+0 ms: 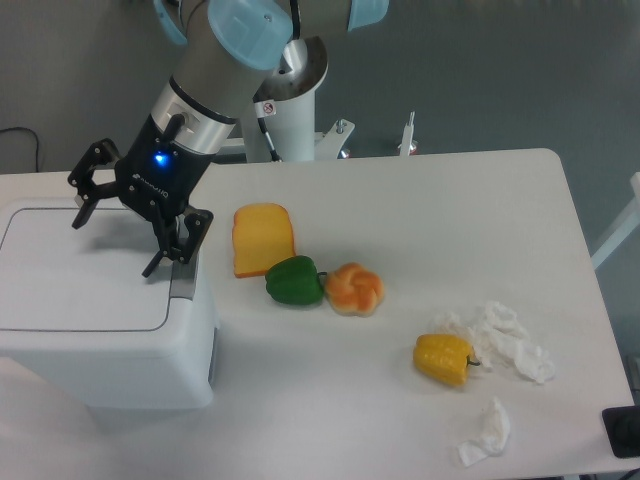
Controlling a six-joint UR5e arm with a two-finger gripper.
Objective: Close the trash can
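The trash can (100, 330) is sitting at the left end of the worktop (420, 220), its flat lid (80, 270) lying level on the body. The hand (118, 232) is hovering over the lid's rear-right part with its fingers spread and gripping nothing. The lid is lying directly beneath the hand, its long axis running left to right; one fingertip is hanging near the grey latch strip (183, 282). The lid appears already down, so any remaining press would be straight downward.
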